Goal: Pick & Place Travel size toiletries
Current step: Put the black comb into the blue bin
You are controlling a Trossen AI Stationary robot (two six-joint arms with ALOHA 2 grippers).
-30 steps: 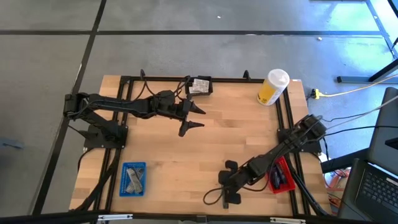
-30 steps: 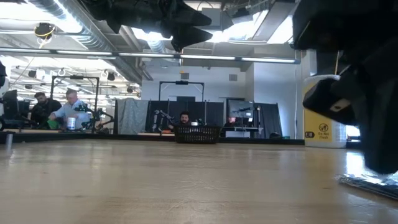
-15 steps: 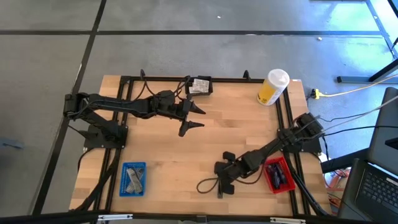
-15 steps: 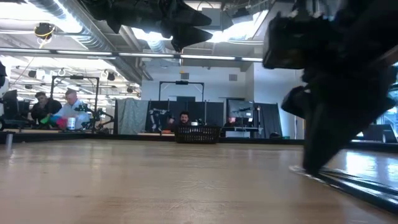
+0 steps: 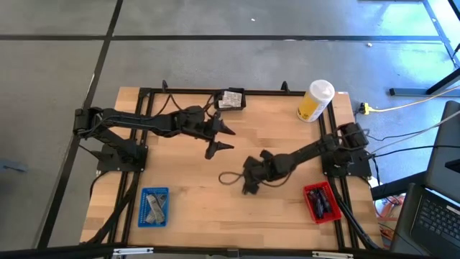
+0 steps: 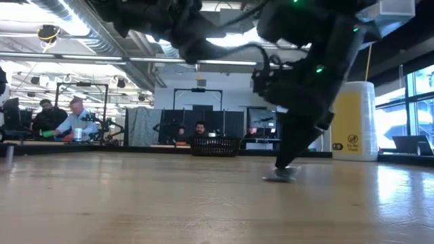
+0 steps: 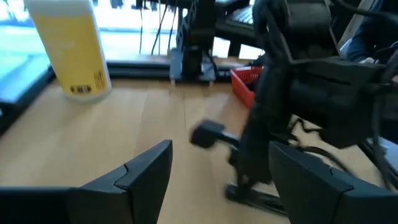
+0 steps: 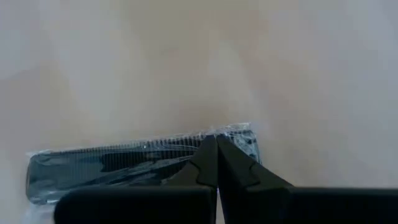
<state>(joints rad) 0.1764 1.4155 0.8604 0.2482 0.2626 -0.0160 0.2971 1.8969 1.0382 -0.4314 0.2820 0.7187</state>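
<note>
A: We start with the table [image 5: 287, 144]: the yellow container [image 5: 315, 101] stands at the far right corner, the red tray [image 5: 321, 202] at the near right edge, the blue tray [image 5: 153, 207] at the near left

B: Our left gripper [image 5: 223, 137] hovers over the far middle with its fingers spread wide and nothing between them, beside a small dark tray [image 5: 231, 99] of sachets. We'd leave it waiting there

A: Agreed. The working one is our right gripper [image 5: 248, 185], reaching out low over the middle of the table, its fingers pressed fully together

B: And its wrist view shows the tips pinching the end of a dark comb in a clear wrapper [image 8: 134, 162], which lies flat against the wood; in the low view it's just at the surface [image 6: 278, 175]

A: Since only one end is pinched, we judge the long free end may swing or drag. We should lift it clear before carrying, move steadily, and lower it level into whichever tray it belongs in

B: Which tray that is, we cannot tell
</note>
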